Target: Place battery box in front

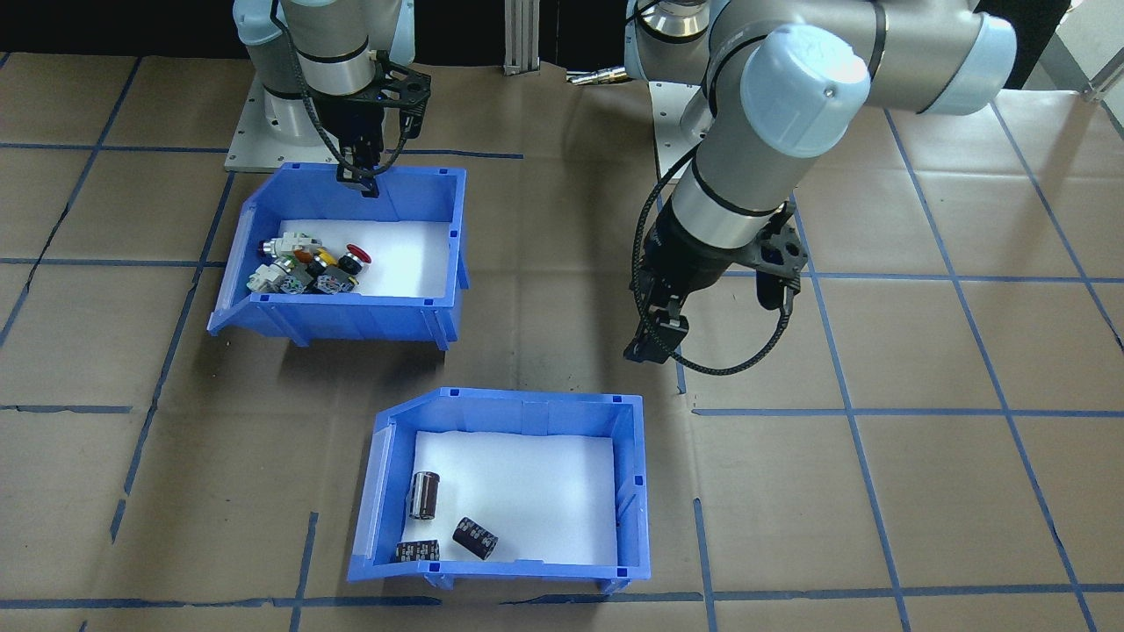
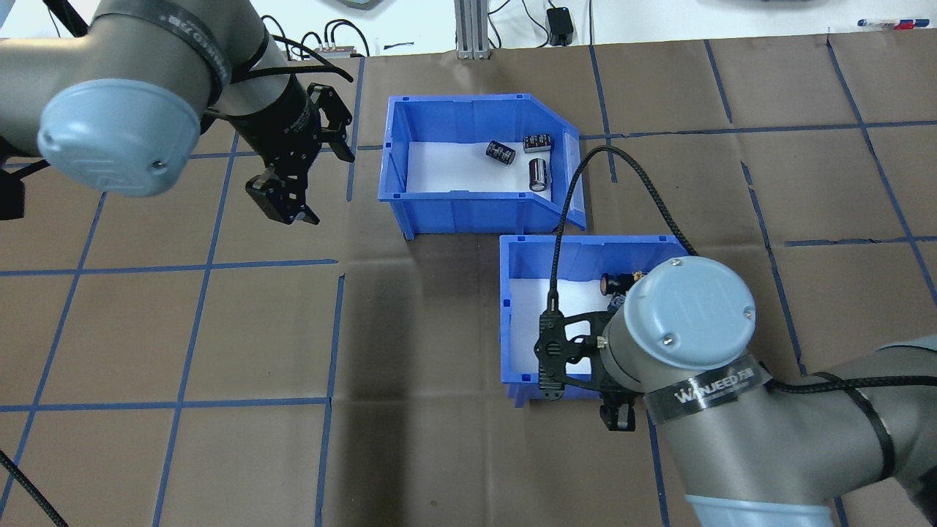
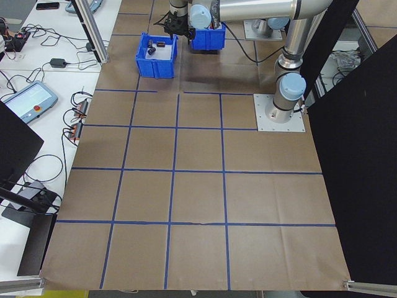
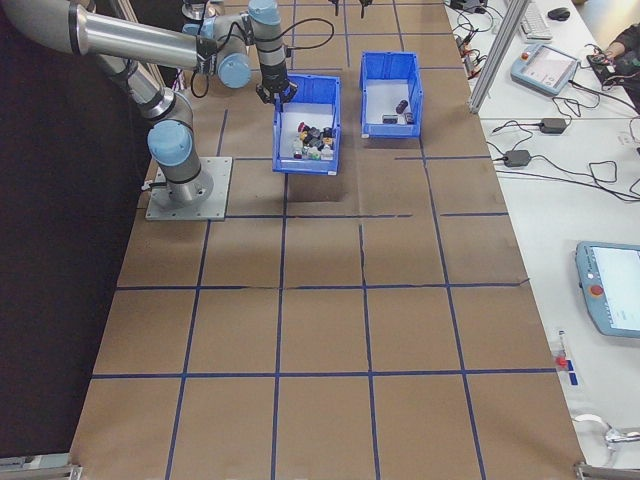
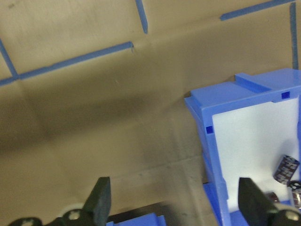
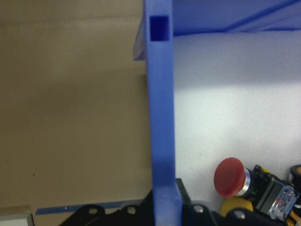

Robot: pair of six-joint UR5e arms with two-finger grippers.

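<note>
The battery box (image 1: 492,572), a blue bin with a white liner and three dark batteries (image 1: 426,493), stands on the table's operator side; the overhead view has the battery box (image 2: 468,208) at the far centre. My left gripper (image 1: 654,342) hovers open above bare table beside it, and the left wrist view shows its fingers (image 5: 101,200) wide apart with nothing between them. My right gripper (image 1: 360,175) is shut on the rear wall of the switch bin (image 1: 351,316), which holds colourful push-buttons. In the right wrist view that wall (image 6: 162,117) runs between the jaws.
The two bins nearly touch at one corner (image 2: 542,234). Brown paper with blue tape lines covers the table (image 2: 219,329). An aluminium post (image 2: 468,29) and cables lie past the far edge. The right arm's wrist (image 2: 688,322) hides part of the switch bin from above.
</note>
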